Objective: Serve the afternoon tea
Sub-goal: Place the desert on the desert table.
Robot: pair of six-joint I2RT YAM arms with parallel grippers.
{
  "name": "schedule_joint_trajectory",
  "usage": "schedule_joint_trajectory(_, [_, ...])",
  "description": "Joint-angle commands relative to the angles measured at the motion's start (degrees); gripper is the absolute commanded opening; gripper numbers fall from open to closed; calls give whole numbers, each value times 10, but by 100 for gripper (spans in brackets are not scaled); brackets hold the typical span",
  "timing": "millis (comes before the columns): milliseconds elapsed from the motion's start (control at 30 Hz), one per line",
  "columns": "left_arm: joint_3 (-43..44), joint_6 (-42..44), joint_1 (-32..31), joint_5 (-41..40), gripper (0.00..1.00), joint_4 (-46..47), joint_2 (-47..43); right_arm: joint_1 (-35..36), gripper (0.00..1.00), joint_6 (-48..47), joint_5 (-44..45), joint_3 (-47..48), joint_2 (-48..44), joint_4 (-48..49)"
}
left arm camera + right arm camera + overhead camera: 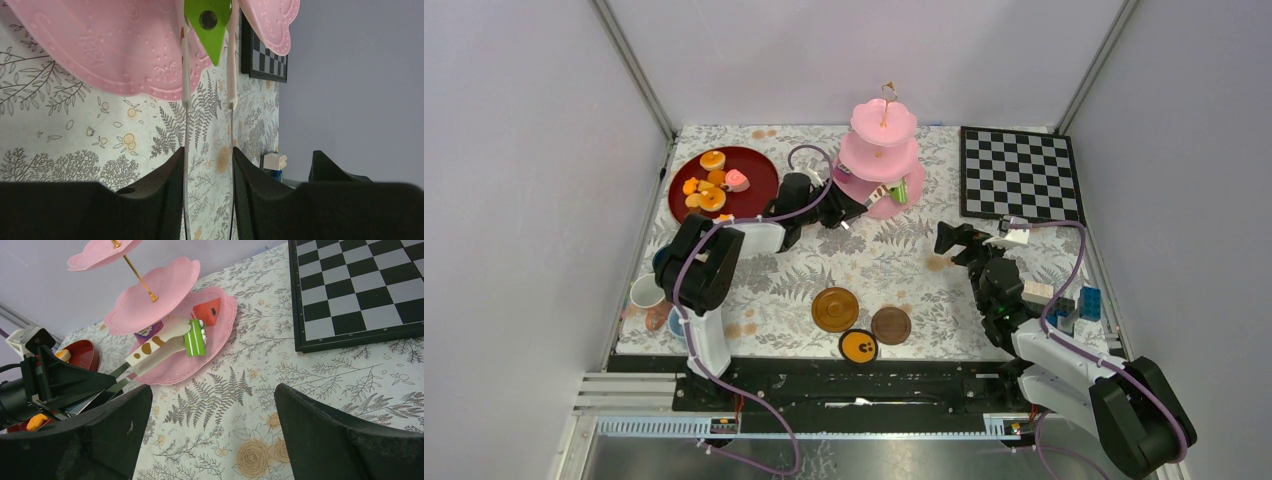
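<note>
- Closest to the lens in the right wrist view, your right gripper (212, 390) has its two black fingers spread wide with nothing between them. It hangs over the floral tablecloth (884, 262), just off the near-left corner of the chessboard (1019, 172).
- Your left gripper (207, 150) is clamped on a pair of white tongs (160, 340) with brown spots. Both thin tong arms run out between the fingers toward the cake stand (874, 157).
- At the tong tips you have a green striped pastry (194, 337) pinched over the bottom tier of the pink stand. You cannot tell whether it touches the tier.
- On that same bottom tier you can see a red wedge pastry (209, 311) just behind the green one. A purple pastry (148, 331) sits half hidden under the middle tier.
- The two upper tiers show nothing on them.
- Left of the stand, the dark red plate (759, 165) holds several orange pastries (712, 159) and a pink one (737, 180).
- Near the front edge you have two brown saucers (835, 308) side by side, and a black-rimmed orange disc (858, 346) touches both.
- A white cup (646, 291) stands at the left edge, beside your left arm.
- Building blocks (1074, 305) lie at the right edge, next to your right arm.
</note>
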Motion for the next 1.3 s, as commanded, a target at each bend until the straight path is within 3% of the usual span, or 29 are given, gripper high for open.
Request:
schedule_joint_trajectory(0, [36,9,-13,-20,7,60,9,-5,100,-1,7,4,0,31])
schedule_joint_trajectory(167, [39,15,-18,-37,10,67,19,-5,100,0,6,5,3,31])
schedule_joint_trajectory(967, [39,88,-19,-63,43,-19,-2,-5,100,1,5,4,2,31])
schedule_joint_trajectory(1267, [27,106,-19,-66,47,-30,-28,-5,100,1,5,4,1,31])
